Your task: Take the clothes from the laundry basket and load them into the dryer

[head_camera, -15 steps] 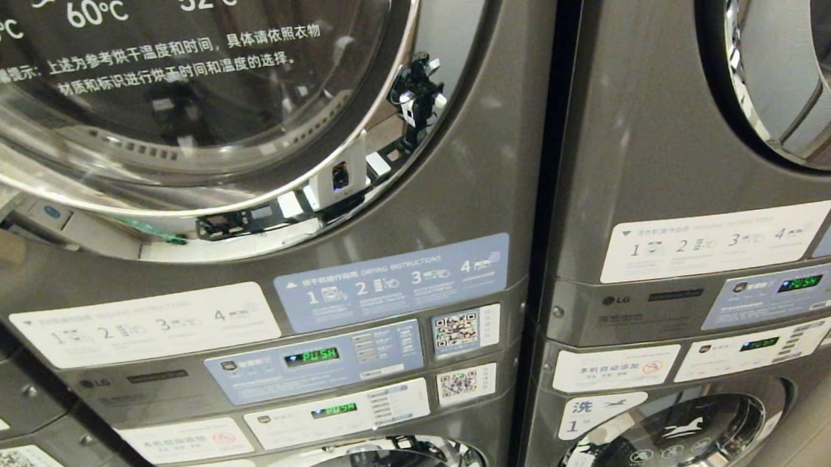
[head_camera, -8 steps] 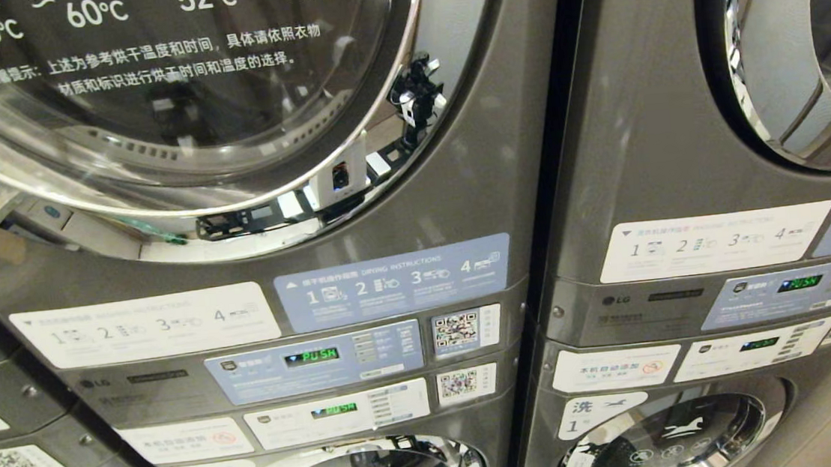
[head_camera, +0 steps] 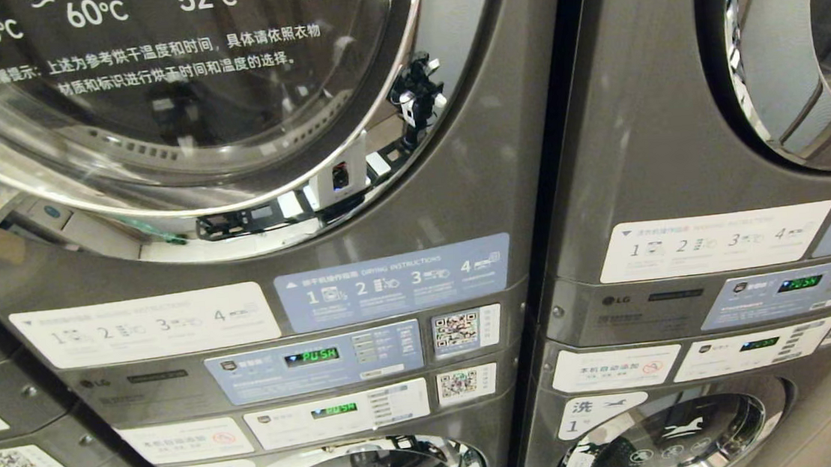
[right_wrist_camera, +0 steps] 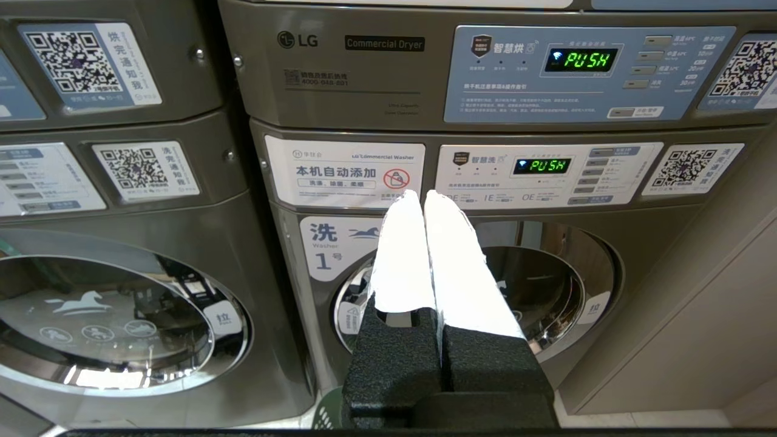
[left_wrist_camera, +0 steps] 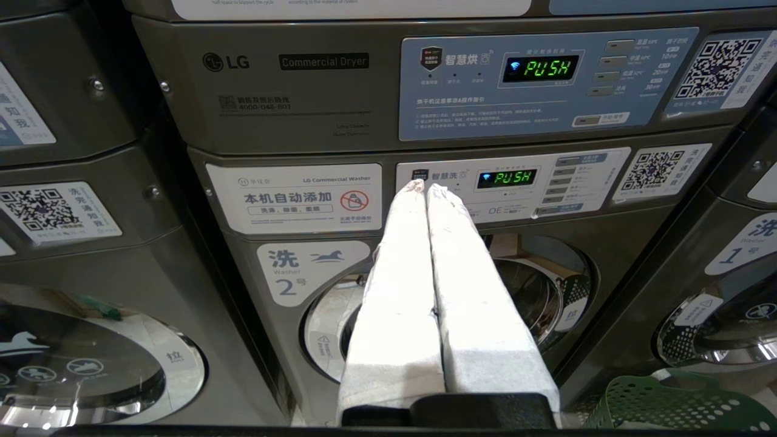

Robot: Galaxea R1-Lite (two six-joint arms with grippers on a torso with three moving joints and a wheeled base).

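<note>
Laundry basket (left_wrist_camera: pixel 674 403): green lattice wall and rim just show low down in the left wrist view, on the floor in front of the washers, off to the side of the left gripper (left_wrist_camera: pixel 423 185). A sliver of green (right_wrist_camera: pixel 325 413) also sits below the right gripper (right_wrist_camera: pixel 419 195) in its own view. Clothes not visible from any angle; can't tell what's in the basket.

Left gripper: white-wrapped fingers (left_wrist_camera: pixel 394 285) pressed together, nothing between them. Right gripper: same, pinched closed and empty. Both angle down toward the lower washer doors (right_wrist_camera: pixel 479 285), clear of the machines, touching nothing. Reads as a parked start pose: arms tucked so the base can line up, no grab begun.

Further out: control panels (left_wrist_camera: pixel 540 82) showing green PUSH, "Commercial Dryer" label (left_wrist_camera: pixel 323 61) above the washer panel. So the dryer is the upper unit; its big round door (head_camera: pixel 170 97) fills the top of the head view and looks closed. My read: door needs opening before any loading.

Versus the frames from a second ago: head view identical, no shift of scene, displays unchanged. Nothing has moved.
</note>
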